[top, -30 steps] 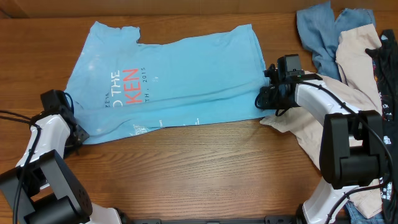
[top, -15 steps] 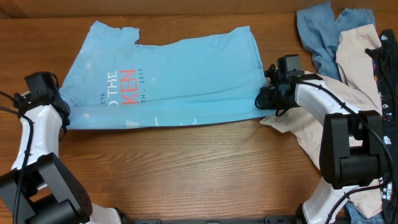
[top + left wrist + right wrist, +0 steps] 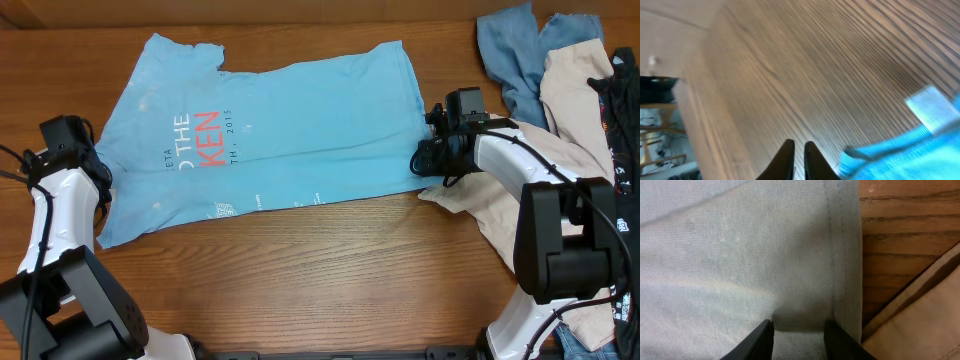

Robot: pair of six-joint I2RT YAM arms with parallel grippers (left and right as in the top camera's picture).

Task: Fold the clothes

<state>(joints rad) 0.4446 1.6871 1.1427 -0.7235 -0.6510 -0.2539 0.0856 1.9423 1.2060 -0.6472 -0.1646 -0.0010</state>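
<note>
T-shirt (image 3: 300, 130), light blue, lies flat on surface (image 3: 300, 280). R fingers (image 3: 762, 341) rest part open on its hem; L fingers (image 3: 786, 161) nearly closed, empty, by other end. Step: getting hold. Next, I think: L grabs corner, both fold.

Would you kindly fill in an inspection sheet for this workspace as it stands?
Surface: wooden table, no spills seen.
Job's things: sky-blue T-shirt spread out, lettering up; beige garment, dusty-blue garment and black garment heaped at the right end.
Clutter: nothing seen.
Grippers: left gripper nearly closed, empty, beside the T-shirt; right gripper down on the T-shirt's hem, part open.
Cables: black cables run along both arms.
Surroundings: blurred furniture beyond the table's edge.
</note>
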